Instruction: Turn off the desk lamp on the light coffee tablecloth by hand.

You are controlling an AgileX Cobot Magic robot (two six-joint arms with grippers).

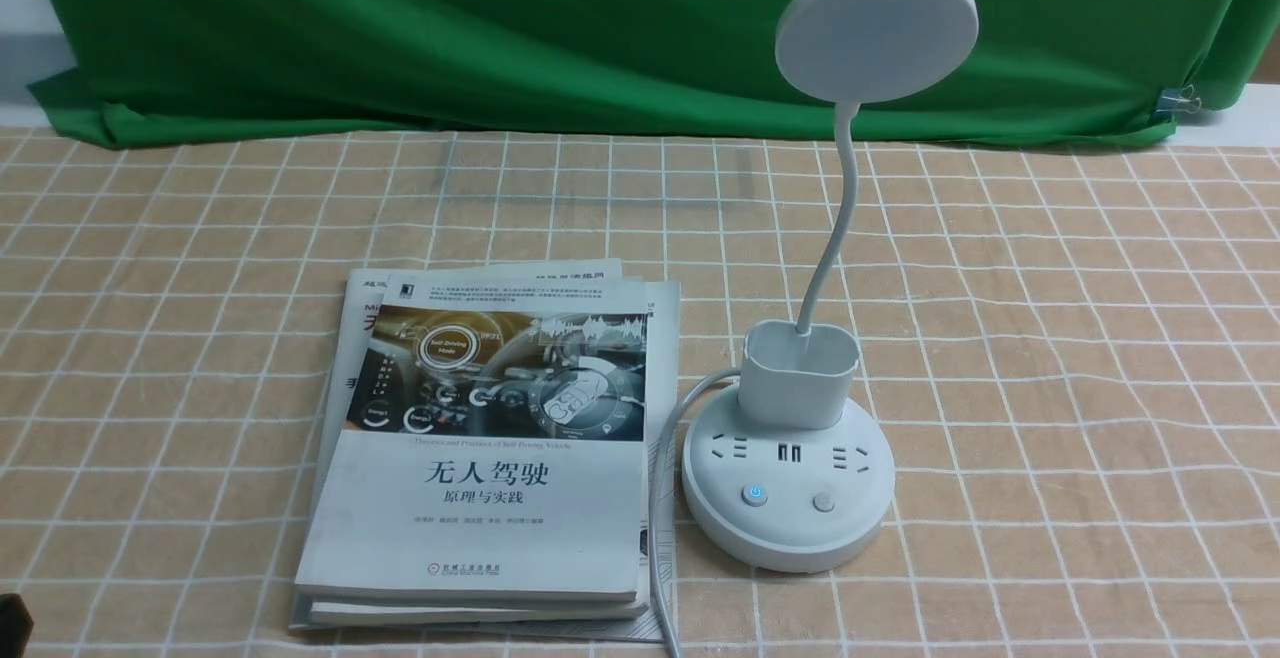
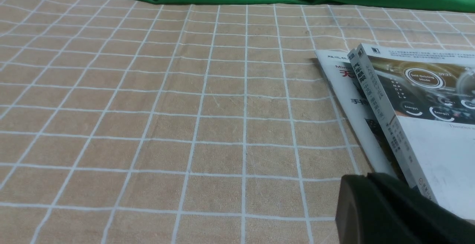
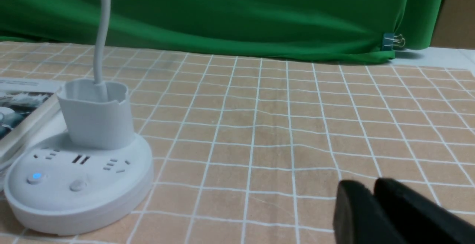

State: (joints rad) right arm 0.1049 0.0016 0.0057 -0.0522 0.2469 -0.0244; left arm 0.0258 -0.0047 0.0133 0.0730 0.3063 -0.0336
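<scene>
Books (image 1: 490, 458) beside desk lamp (image 1: 800, 438)

A green cloth (image 1: 560, 28) hangs as a backdrop across the far side, its lower edge crumpled in folds. A binder clip (image 1: 1182, 98) pinches the cloth's right lower corner. Beside the cloth's left edge shows a strip of pale wall (image 1: 25, 8); beyond its right edge, a brownish surface (image 1: 1262, 48). The light is soft and even.
</scene>
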